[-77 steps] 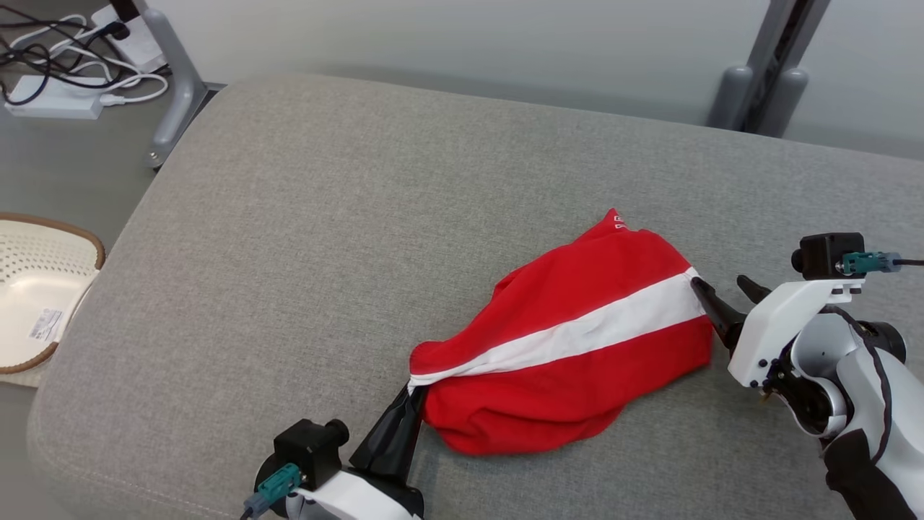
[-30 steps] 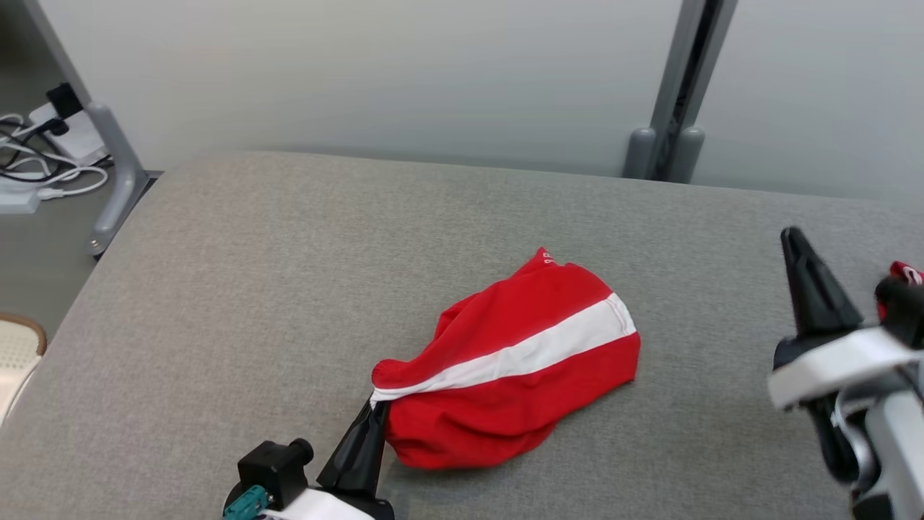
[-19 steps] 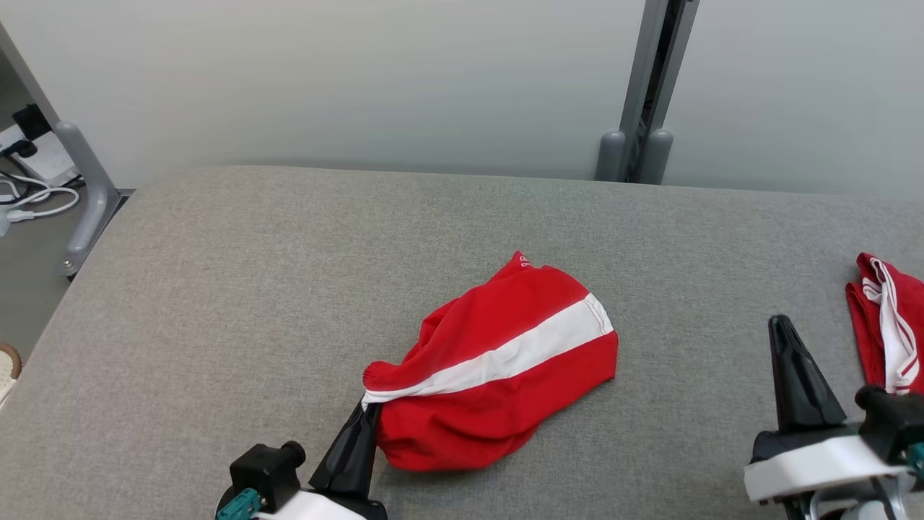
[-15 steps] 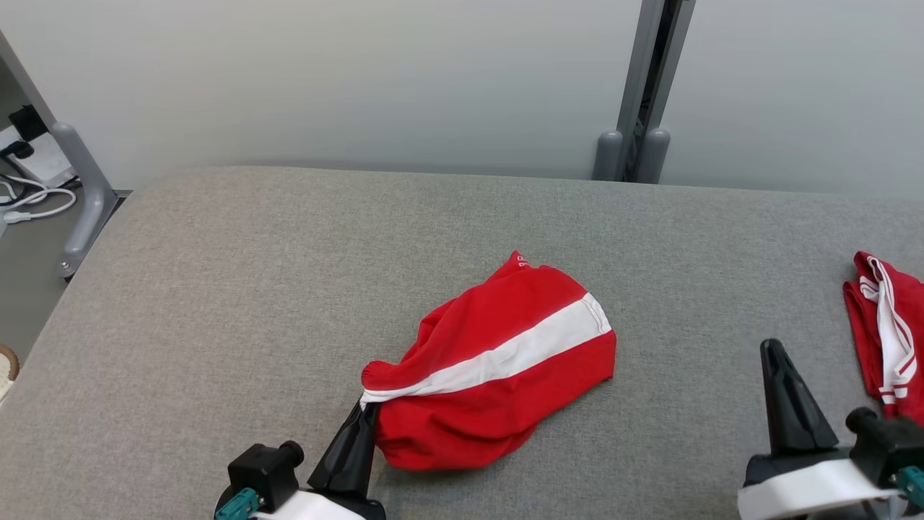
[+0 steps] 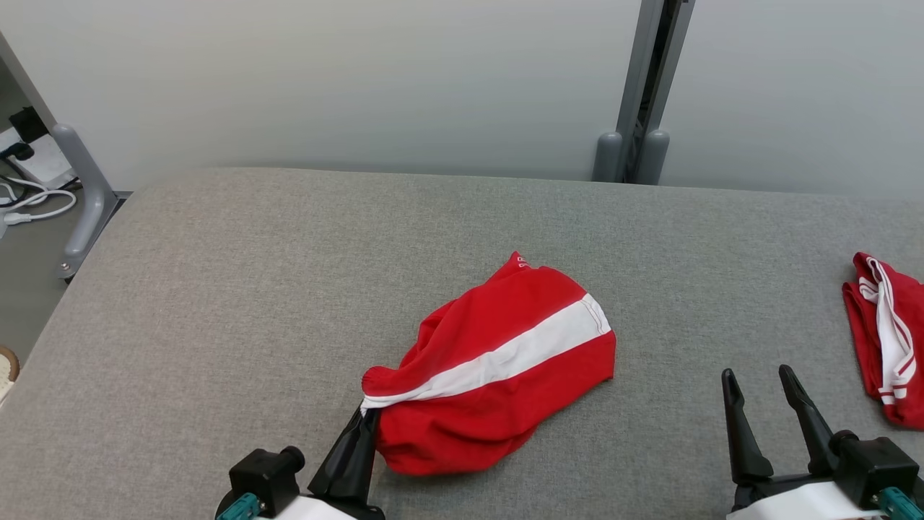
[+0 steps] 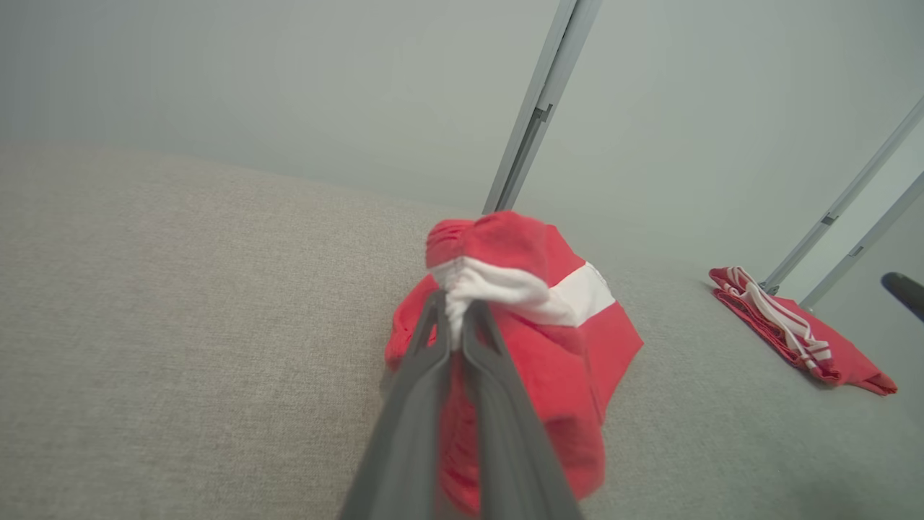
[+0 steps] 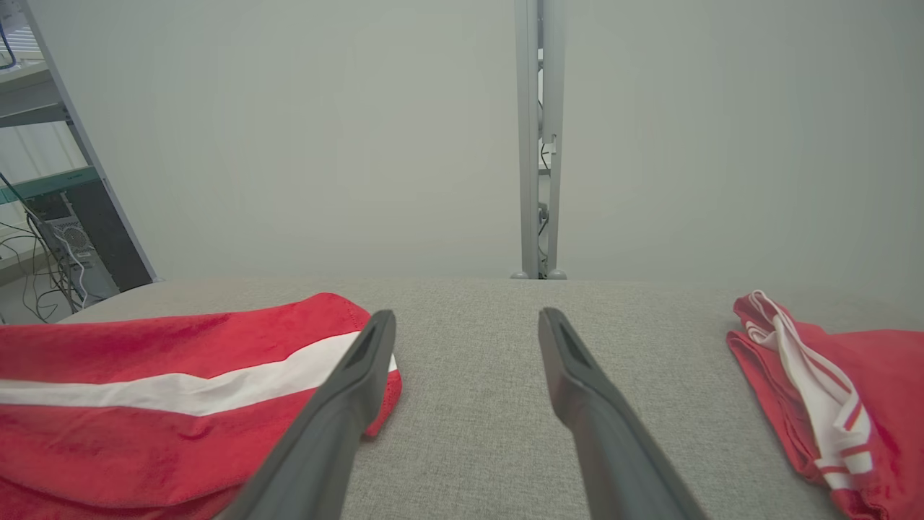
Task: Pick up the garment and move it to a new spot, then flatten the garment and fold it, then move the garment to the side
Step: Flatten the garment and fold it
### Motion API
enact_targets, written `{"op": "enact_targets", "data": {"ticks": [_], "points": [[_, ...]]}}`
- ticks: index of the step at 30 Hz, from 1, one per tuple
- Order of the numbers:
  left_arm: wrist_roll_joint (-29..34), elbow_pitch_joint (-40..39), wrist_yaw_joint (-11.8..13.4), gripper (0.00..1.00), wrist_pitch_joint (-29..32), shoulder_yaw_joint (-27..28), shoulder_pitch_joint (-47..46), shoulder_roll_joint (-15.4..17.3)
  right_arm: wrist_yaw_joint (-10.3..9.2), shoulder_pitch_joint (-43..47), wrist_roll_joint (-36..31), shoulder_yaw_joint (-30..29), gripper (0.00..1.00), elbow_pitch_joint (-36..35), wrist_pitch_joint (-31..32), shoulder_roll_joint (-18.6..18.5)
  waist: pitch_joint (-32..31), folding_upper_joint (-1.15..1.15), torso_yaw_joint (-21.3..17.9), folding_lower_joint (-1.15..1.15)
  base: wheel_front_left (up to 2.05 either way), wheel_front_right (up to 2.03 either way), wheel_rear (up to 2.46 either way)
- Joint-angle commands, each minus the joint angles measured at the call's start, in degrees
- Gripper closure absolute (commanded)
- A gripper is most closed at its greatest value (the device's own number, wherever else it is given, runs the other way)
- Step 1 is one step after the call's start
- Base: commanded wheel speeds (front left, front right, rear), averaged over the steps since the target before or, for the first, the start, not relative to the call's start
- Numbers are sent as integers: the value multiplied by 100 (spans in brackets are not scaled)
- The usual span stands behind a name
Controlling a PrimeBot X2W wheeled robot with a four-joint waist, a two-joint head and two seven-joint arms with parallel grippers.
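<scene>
The garment is red with a broad white stripe and lies bunched in the middle of the grey padded surface. My left gripper is shut on its near-left corner, where the white band gathers between the fingers. The cloth hangs loosely beyond the tips. My right gripper stands open at the lower right, a good way right of the garment, with nothing between its fingers. In the right wrist view the garment's edge lies just left of the open right gripper.
A second red garment with white stripes lies folded at the right edge of the surface, also seen from both wrists. A grey post stands behind the surface. A frame leg and cables are at the far left.
The head view swung right, bringing the folded garment into view. My right gripper rose and turned, and its fingers stayed apart. The left gripper keeps its hold.
</scene>
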Motion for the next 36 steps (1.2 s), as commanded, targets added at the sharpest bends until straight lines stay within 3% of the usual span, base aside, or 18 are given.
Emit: {"op": "enact_targets", "data": {"ticks": [1,9,21,36], "points": [[18,3,-2,100,-20,5,-13,23,1,-19,24,-35,0,10,-29,-3,1,0,5,0,0,0,0],[5,-28,-4,100,-20,-34,-78,22,1,-222,259,101,0,156,237,-40,109,0,76,0,0,0,0],[-64,-61,-43,100,-19,-294,-463,23,2,-2043,1730,1324,0,1221,1896,-1041,761,0,412,0,0,0,0],[-185,-12,-36,100,-20,-617,-708,21,1,-3489,3119,2650,0,2417,2662,-1721,1097,0,893,0,0,0,0]]}}
